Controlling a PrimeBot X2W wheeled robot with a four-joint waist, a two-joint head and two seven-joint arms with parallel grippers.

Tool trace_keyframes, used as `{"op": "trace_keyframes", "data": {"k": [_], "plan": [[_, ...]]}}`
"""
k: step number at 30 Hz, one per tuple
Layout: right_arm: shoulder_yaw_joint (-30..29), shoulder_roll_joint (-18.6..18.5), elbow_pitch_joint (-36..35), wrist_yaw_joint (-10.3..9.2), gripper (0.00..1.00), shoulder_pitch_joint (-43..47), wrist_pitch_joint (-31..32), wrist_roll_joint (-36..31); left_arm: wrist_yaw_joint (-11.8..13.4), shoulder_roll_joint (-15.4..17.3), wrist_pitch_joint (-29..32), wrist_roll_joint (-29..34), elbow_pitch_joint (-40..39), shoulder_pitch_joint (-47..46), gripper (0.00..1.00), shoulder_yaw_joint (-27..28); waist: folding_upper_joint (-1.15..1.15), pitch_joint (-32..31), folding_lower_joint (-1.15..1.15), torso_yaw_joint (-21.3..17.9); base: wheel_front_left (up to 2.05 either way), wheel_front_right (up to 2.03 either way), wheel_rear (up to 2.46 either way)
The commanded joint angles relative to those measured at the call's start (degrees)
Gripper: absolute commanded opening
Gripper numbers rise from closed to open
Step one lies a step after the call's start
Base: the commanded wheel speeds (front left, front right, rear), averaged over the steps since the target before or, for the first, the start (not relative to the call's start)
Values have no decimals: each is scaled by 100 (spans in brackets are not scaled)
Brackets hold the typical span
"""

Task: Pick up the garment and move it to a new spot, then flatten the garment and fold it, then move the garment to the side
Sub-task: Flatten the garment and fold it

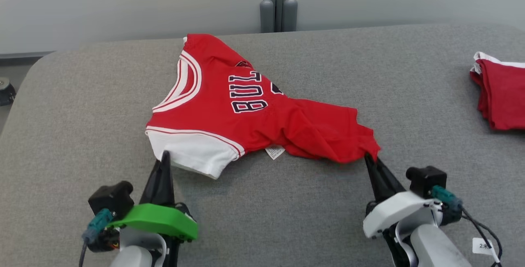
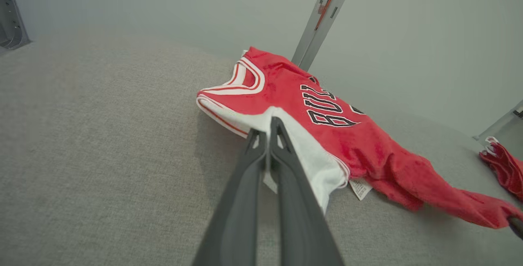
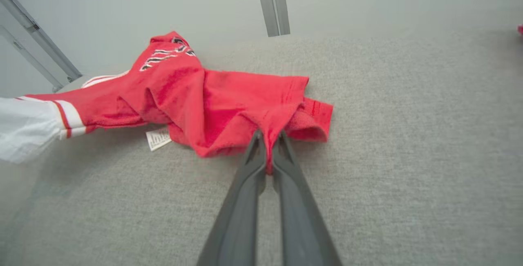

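The red garment [image 1: 254,111], a jersey with a white sleeve and dark lettering, lies rumpled mid-way across the grey padded surface [image 1: 82,115], care label [image 1: 275,151] poking out. The left gripper [image 1: 165,154] is pinched on the white sleeve, and the right gripper [image 1: 369,158] is clamped on the red hem corner. Folds hide part of the lettering, and another red cloth [image 1: 502,94] is cut off at the right edge.

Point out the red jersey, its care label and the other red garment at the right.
red jersey [image 1: 254,125], head view, red panel beside the lettering.
care label [image 1: 275,151], head view, middle of the white tag.
other red garment [image 1: 502,99], head view, its red top layer.
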Motion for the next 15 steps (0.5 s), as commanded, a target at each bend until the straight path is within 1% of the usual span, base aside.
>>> {"op": "trace_keyframes", "data": {"k": [1,4,8,12,15], "plan": [[-57,-8,-243,-9,0,-81,-53,25,13,73,-55,47,-160,-136,0,39,0,-101,0,-43,0,0,0],[-247,-14,-947,-9,0,-79,-80,-79,32,223,-74,127,-606,-312,0,129,0,-226,0,-87,0,0,0],[-473,-12,-1964,-9,0,33,-69,-219,84,476,46,290,-1368,-594,0,238,0,-393,0,-135,0,0,0],[-708,-11,-3148,-9,0,147,160,-427,206,795,263,481,-2349,-961,0,385,0,-528,0,-188,0,0,0],[-871,-10,-4128,-9,0,228,431,-609,289,1052,534,696,-3206,-1298,0,494,0,-585,0,-230,0,0,0]]}}
